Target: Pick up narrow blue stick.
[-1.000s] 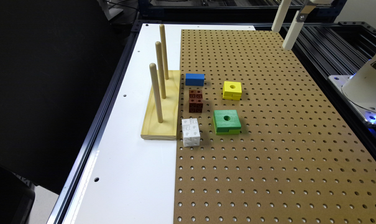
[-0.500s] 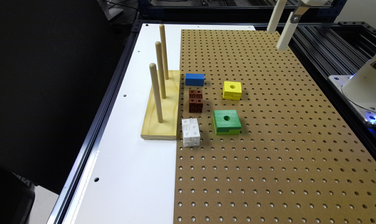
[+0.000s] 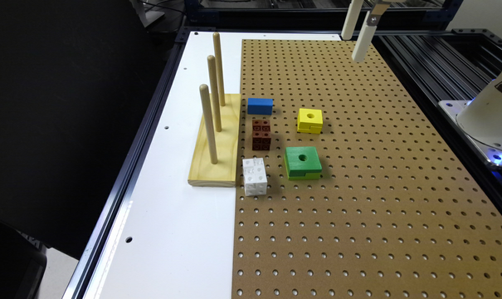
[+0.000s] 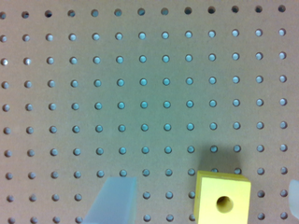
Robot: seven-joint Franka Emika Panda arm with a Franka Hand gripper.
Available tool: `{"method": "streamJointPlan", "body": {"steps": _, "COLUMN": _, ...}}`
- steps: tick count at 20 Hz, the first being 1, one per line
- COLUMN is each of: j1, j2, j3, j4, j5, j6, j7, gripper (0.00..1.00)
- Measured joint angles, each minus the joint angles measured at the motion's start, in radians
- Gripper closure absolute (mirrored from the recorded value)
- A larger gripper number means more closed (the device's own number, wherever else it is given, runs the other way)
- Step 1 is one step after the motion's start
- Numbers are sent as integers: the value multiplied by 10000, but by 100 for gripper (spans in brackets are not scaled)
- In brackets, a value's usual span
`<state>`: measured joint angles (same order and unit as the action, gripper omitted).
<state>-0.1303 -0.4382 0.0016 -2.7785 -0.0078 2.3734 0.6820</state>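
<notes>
The narrow blue stick (image 3: pixel 260 106) lies flat on the brown pegboard (image 3: pixel 358 187), right beside the wooden peg stand (image 3: pixel 215 145). My gripper (image 3: pixel 353 48) hangs high over the far end of the board, well beyond the stick and toward the exterior view's right of it. In the wrist view its pale fingers (image 4: pixel 112 200) stand wide apart with nothing between them, so it is open. That view looks down on bare pegboard and the yellow block (image 4: pixel 223 198); the blue stick is out of that view.
A brown studded block (image 3: pixel 261 134) and a white studded block (image 3: pixel 254 176) sit in line with the stick. A yellow block (image 3: pixel 310 120) and a green block (image 3: pixel 303 162) lie further right. Three upright pegs (image 3: pixel 214 93) rise beside the stick.
The gripper has moved toward the exterior view's left over the far end of the board. The blocks have not moved.
</notes>
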Motion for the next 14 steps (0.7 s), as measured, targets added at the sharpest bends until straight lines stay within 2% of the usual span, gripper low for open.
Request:
{"method": "streamJointPlan", "body": {"steps": 4, "j1": -68, "j2": 228, "j3": 0, "j4": 212, "j5": -1, "j6": 0, "j7": -56, "gripper": 0}}
{"method": "streamJointPlan", "body": {"steps": 9, "j1": -287, "j2": 531, "j3": -2, "j4": 512, "j5": -1, "j6": 2, "j7": -297, "gripper": 0}}
{"method": "streamJointPlan", "body": {"steps": 14, "j1": -369, "j2": 969, "j3": -1, "j4": 930, "j5": -1, "j6": 5, "j7": -372, "gripper": 0}}
